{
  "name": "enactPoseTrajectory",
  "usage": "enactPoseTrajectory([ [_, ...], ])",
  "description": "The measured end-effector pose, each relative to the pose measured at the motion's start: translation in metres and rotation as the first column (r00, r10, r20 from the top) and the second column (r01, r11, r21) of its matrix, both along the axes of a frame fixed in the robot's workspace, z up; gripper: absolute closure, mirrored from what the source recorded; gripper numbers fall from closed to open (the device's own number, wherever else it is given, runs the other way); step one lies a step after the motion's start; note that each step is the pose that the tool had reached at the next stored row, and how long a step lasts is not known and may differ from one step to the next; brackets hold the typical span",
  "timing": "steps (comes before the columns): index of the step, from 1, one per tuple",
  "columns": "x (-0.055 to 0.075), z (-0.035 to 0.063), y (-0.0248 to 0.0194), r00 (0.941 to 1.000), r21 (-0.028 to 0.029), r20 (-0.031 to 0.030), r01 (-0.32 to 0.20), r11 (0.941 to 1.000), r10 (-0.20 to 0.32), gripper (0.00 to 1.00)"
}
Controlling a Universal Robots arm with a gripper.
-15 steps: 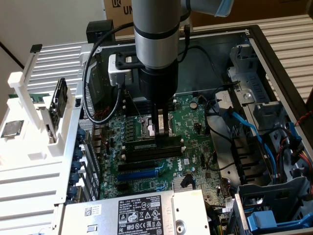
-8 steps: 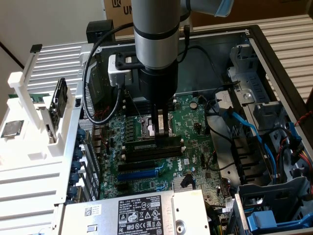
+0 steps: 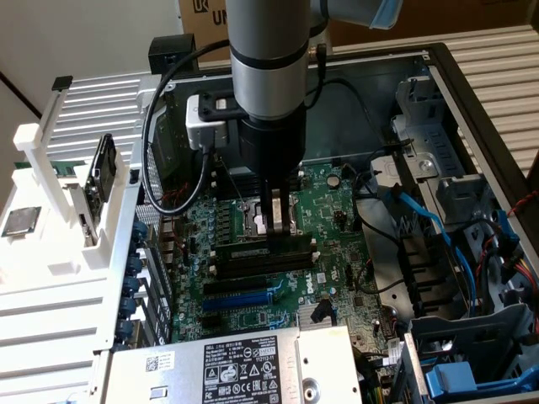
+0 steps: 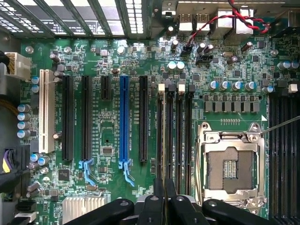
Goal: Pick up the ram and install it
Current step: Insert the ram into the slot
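Ram [image 3: 250, 247] edge-up in the tight pinch of the gripper [image 3: 276, 229].

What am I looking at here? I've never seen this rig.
A grey robot arm reaches down into an open computer case. One picture comes from a camera off the arm; the other from a camera on its wrist, looking at the green motherboard. On the board are black slots, a blue slot and an empty processor socket. The claw appears closed on the ram, a thin stick standing at the memory slots beside the socket.
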State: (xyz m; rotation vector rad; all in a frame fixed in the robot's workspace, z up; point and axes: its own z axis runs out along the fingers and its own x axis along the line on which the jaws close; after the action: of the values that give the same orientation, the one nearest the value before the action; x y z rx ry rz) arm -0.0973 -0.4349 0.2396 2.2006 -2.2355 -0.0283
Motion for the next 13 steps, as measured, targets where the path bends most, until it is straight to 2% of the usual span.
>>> enactPoseTrajectory([
  [13, -0.0003, -0.0025, -0.0003, 1.0, -0.0012, -0.0001, -0.005, 1.0, 0.005, 0.87],
])
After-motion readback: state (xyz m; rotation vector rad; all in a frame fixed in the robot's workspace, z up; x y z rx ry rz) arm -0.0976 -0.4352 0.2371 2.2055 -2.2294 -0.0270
